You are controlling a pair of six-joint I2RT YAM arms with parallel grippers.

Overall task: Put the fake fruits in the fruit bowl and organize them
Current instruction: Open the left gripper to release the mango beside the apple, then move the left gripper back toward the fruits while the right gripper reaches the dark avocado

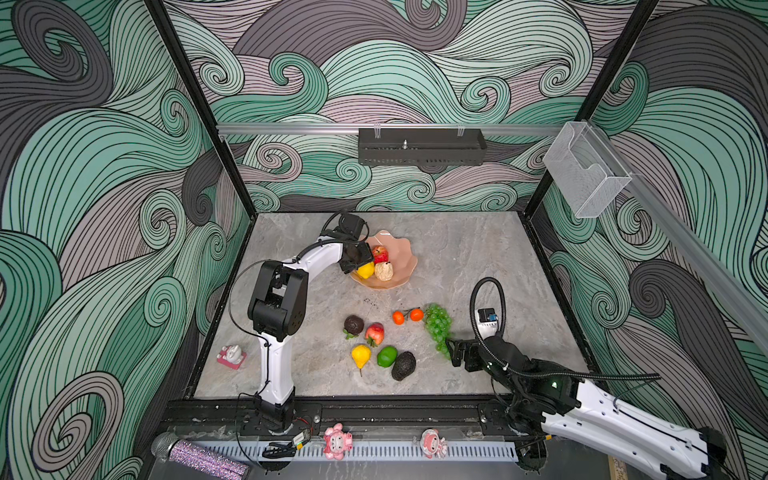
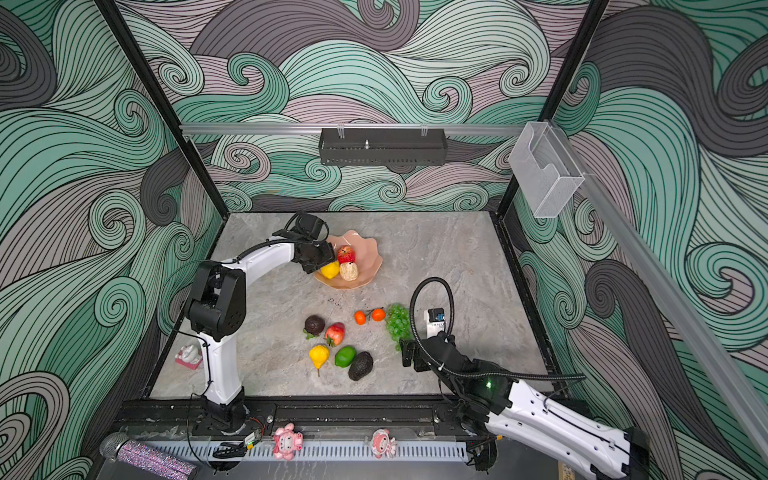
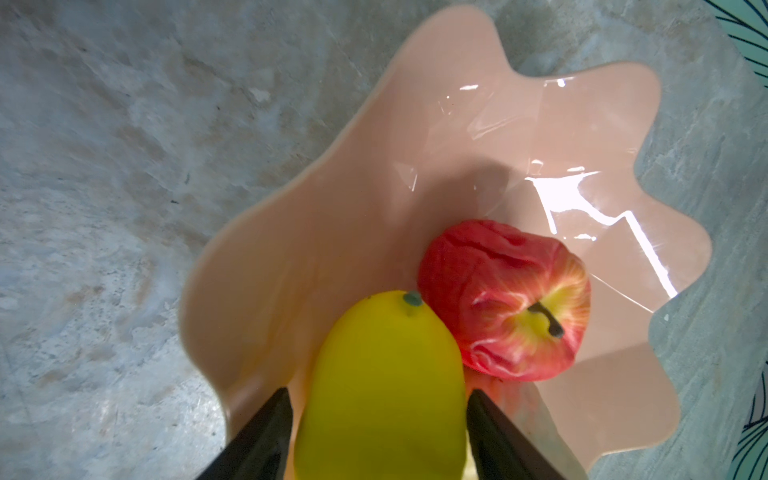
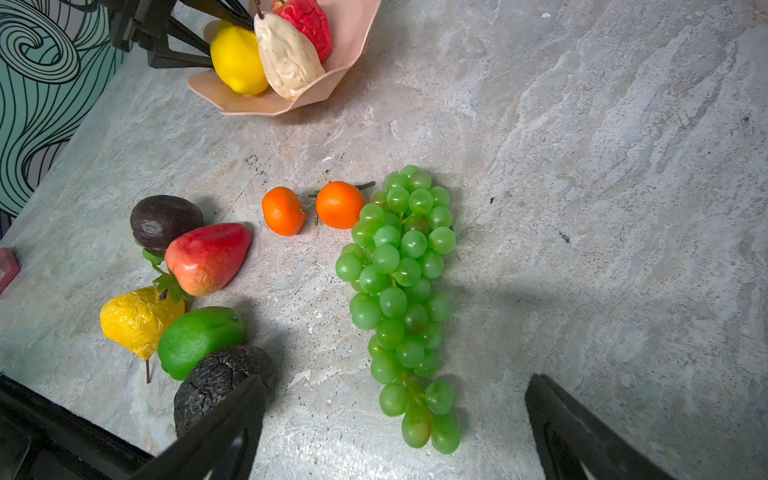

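The peach-pink fruit bowl [image 1: 399,245] [image 3: 457,145] holds a red apple [image 1: 380,252] [image 3: 498,299], a pale pear [image 1: 383,271] and a lemon [image 1: 365,270] [image 3: 382,386]. My left gripper [image 1: 360,267] [image 3: 379,391] is open at the bowl's left rim, its fingers flanking the lemon with a small gap on each side. On the table lie green grapes [image 1: 438,324] [image 4: 399,270], two oranges [image 4: 284,210], a strawberry [image 1: 375,333], a yellow pear [image 1: 361,355], a lime [image 1: 387,356] and an avocado [image 1: 403,365]. My right gripper [image 1: 453,353] [image 4: 397,378] stands open over the bunch's near end.
A dark round fruit [image 1: 353,324] lies beside the strawberry. A pink figurine [image 1: 232,356] sits at the table's left edge; two more [image 1: 337,441] stand on the front rail beside a glittery microphone [image 1: 199,457]. A black shelf [image 1: 422,146] and clear box [image 1: 586,174] hang on the walls.
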